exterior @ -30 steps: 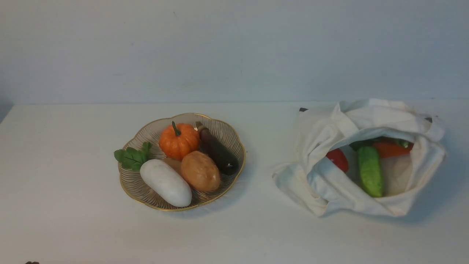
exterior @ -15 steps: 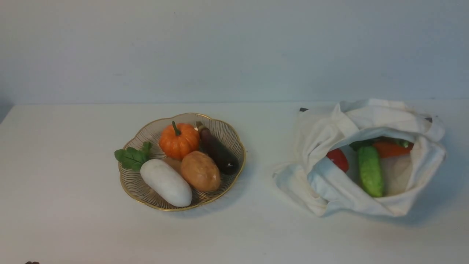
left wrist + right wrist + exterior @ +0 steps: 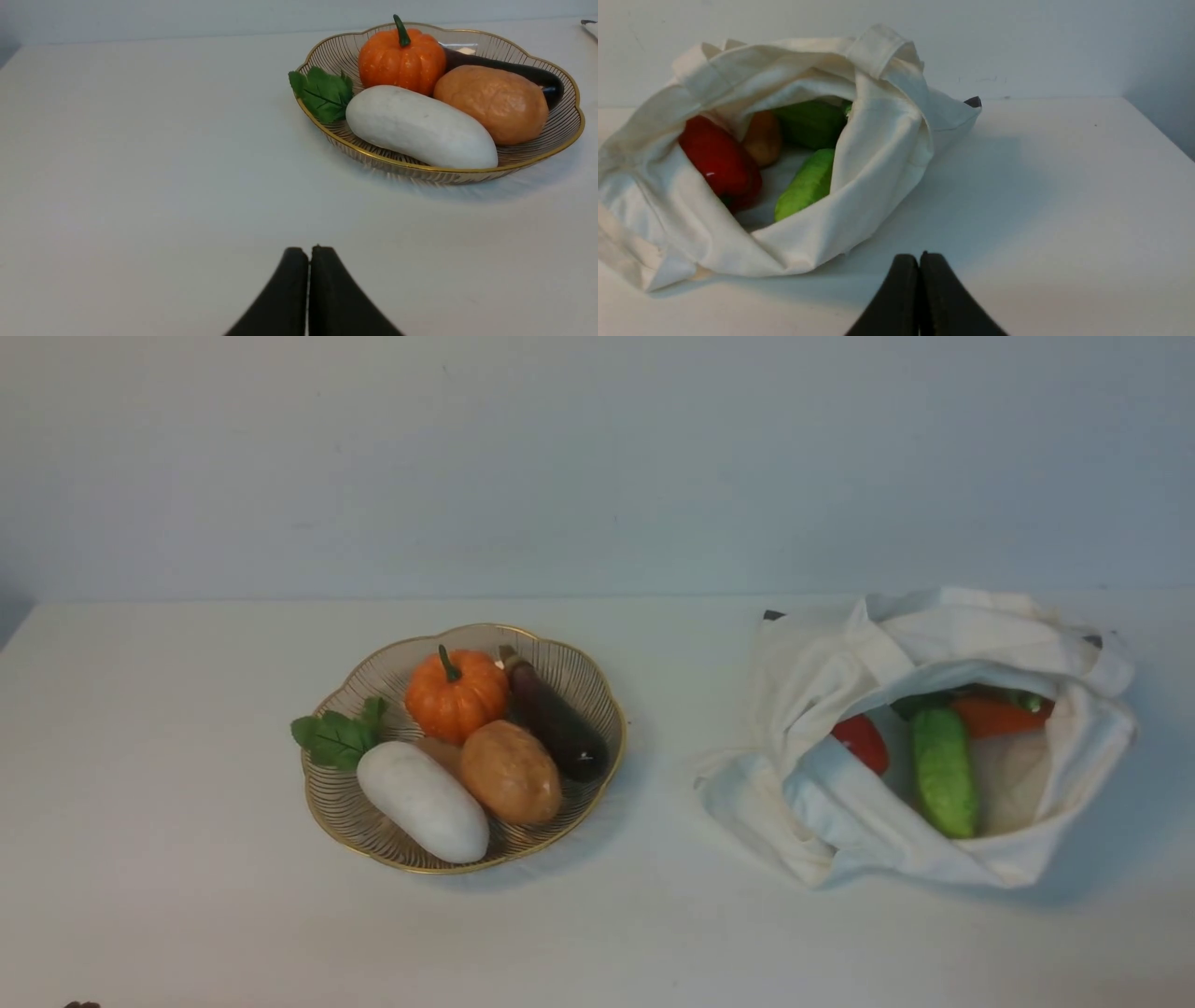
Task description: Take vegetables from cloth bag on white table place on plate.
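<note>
Vegetables remain in the bag (image 3: 934,644) near the tabletop's right edge: cucumber (image 3: 945,771), red one (image 3: 861,742), carrot (image 3: 997,715). Left gripper (image 3: 308,254) and right gripper (image 3: 919,261) are both closed and empty. The plate (image 3: 597,695) is crowded, so additions may roll off; loose cloth could snag.

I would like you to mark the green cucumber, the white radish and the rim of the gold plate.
green cucumber (image 3: 943,775), front view, middle of its body.
white radish (image 3: 425,801), front view, middle of its white body.
plate (image 3: 611,761), front view, right side of its gold rim.
</note>
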